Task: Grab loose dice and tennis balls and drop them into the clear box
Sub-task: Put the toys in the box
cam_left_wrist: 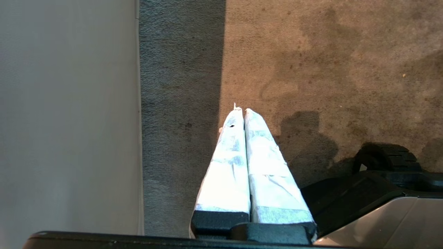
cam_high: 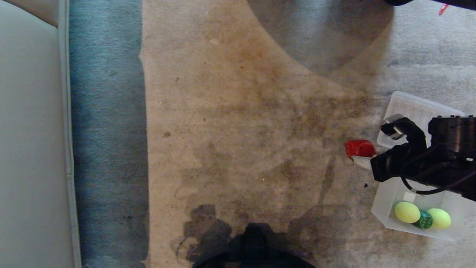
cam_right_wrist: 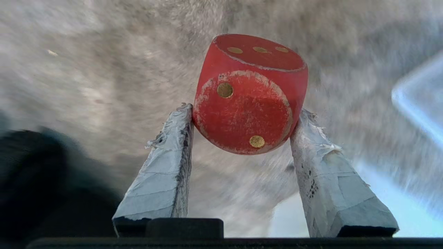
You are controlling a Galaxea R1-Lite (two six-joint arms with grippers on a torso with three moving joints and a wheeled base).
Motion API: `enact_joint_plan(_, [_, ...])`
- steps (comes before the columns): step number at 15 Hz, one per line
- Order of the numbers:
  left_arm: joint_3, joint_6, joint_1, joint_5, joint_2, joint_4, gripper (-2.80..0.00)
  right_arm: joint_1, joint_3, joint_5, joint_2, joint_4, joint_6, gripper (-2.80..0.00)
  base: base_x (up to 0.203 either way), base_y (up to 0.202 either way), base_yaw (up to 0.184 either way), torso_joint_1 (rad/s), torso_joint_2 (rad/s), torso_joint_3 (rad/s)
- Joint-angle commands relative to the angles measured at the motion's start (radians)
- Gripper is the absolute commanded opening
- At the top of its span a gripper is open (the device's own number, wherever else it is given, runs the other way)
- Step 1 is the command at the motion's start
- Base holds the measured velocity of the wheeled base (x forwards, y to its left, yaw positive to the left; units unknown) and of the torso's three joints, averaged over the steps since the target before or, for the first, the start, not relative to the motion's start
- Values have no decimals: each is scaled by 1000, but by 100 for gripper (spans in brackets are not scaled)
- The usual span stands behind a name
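I see stained tan carpet, a blue-grey carpet band to my left, pale grey upholstered furniture beyond it, grey carpet to the right

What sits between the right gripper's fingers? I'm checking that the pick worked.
A red die, pinched between both taped fingers, as the right wrist view shows. In the head view it hangs beside the clear box.

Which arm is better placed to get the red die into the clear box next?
Right. The right gripper already clamps the red die and sits beside the clear box. The left gripper is shut, empty, over carpet far from it.
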Motion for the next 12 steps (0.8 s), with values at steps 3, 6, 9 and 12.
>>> enact_joint_plan(3, [0,0,0,0,0,0,-280,1,27,2,-149,102,73,-280,0,0,0,0,0,0])
enact_joint_plan(6, [0,0,0,2,0,0,-280,0,72,4,-332,223,144,-280,0,0,0,0,0,0])
enact_joint_plan(9, [0,0,0,2,0,0,-280,-1,145,3,-534,389,190,-280,0,0,0,0,0,0])
enact_joint_plan(12, [0,0,0,2,0,0,-280,-5,235,-16,-796,534,245,-280,0,0,0,0,0,0])
